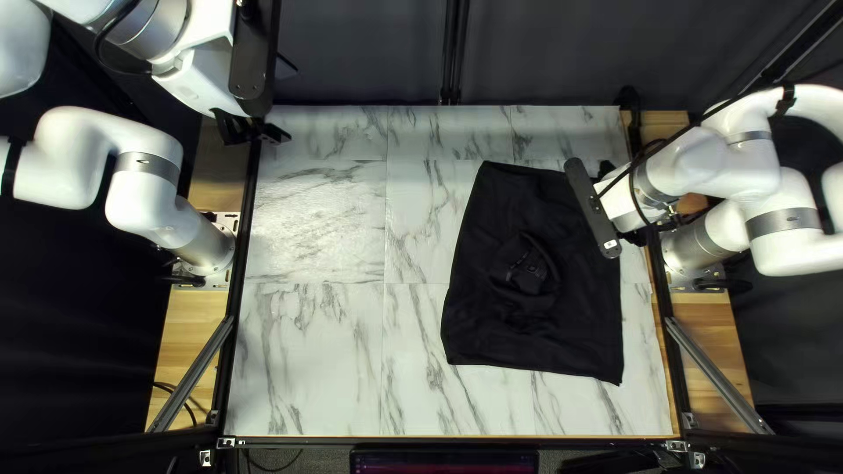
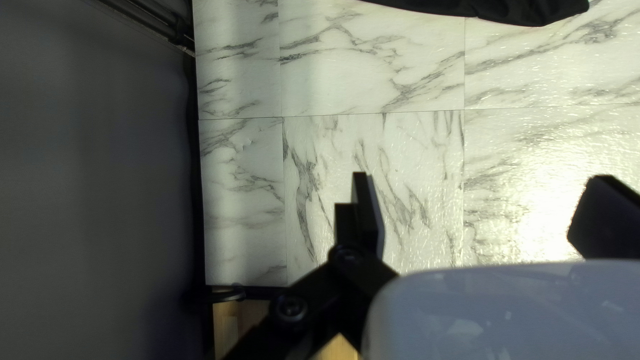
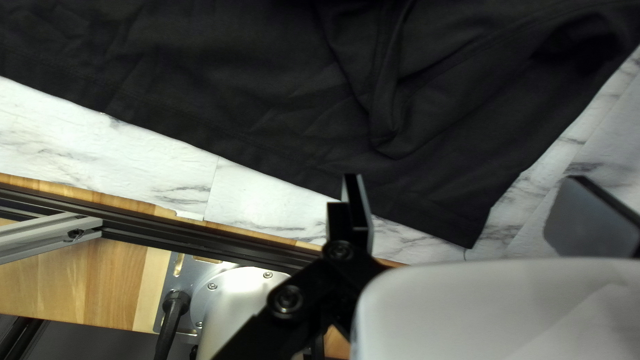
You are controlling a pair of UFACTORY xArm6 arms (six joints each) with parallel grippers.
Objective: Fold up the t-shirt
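The shirt (image 1: pixel 474 307) is lying on the right part of the bench (image 1: pixel 316 351) in the top left view, spreading into a rough four-sided shape. Its middle is bunching into a raised, rounded fold with small pale marks showing on it, and wrinkles are running out around this fold. One corner is pointing toward the bench's near right corner.

The left end effector (image 1: pixel 256 133) is hanging by the far left corner of the bench, well apart from the shirt. In the left wrist view its fingers are standing wide apart, and the edge of the shirt is showing well ahead of them.

The right end effector (image 1: pixel 608 168) is hovering by the shirt's far right corner, with a black bar (image 1: pixel 590 206) on its arm crossing over the shirt's side edge. In the right wrist view its fingers are also standing spread, and the shirt is stretching out ahead, one corner showing between them. They are not pinching the cloth; whether either finger is touching it, I cannot tell.

Behind the bench, a dark curtain (image 1: pixel 360 53) is hanging.
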